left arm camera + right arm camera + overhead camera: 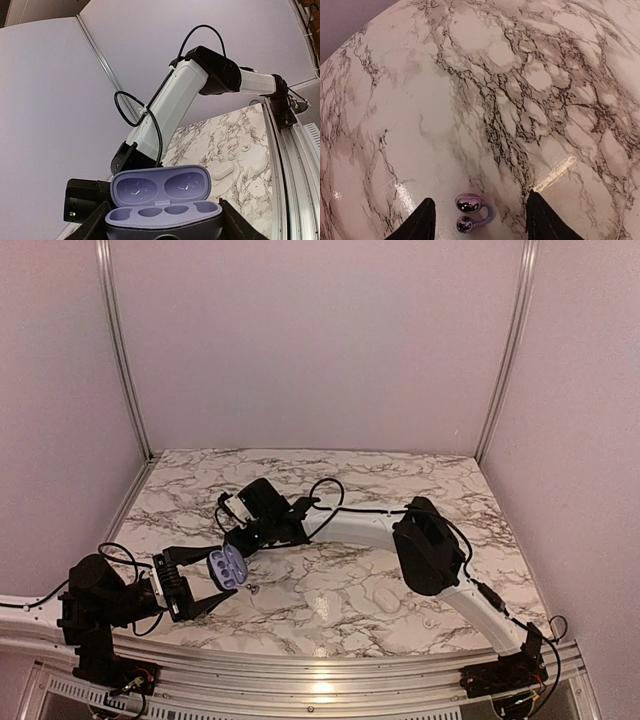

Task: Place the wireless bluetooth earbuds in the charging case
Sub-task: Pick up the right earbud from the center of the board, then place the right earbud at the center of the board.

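Earbud (468, 204) between right jaws — side gaps, case (162, 212) in left jaws

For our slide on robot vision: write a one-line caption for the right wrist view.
A shiny earbud lies on the marble table between the fingers of the open right gripper.

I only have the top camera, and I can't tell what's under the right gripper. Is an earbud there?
Observer: Yes, the right wrist view shows one shiny earbud lying on the marble table.
Operator: Is the gripper touching it?
Observer: No, the right gripper is open, with bare marble showing on both sides of the earbud.
Operator: Is the case ready?
Observer: The left wrist view shows the charging case held in the left gripper, lid up, every hollow empty.
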`<action>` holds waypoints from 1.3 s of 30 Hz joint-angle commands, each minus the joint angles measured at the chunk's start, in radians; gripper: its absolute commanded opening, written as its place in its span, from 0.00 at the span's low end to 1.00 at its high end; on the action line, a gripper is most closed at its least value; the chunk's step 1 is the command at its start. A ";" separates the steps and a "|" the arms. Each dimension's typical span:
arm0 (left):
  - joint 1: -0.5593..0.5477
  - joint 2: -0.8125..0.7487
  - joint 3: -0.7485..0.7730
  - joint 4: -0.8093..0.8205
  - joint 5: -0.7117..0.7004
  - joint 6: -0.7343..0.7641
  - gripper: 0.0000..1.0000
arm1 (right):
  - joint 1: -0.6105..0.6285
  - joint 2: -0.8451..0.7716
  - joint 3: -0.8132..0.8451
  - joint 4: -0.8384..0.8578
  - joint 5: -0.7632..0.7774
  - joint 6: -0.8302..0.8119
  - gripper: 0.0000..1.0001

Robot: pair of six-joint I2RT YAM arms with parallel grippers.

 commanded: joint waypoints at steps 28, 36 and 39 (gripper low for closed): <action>0.005 0.017 -0.001 0.011 0.005 0.000 0.42 | 0.001 -0.339 -0.410 0.096 0.063 -0.005 0.00; 0.005 0.022 0.000 0.011 0.011 -0.005 0.42 | 0.003 -0.552 -0.675 -0.062 0.176 -0.013 0.00; 0.005 0.022 0.001 0.011 0.017 -0.006 0.42 | 0.013 -0.592 -0.747 -0.173 0.197 -0.029 0.01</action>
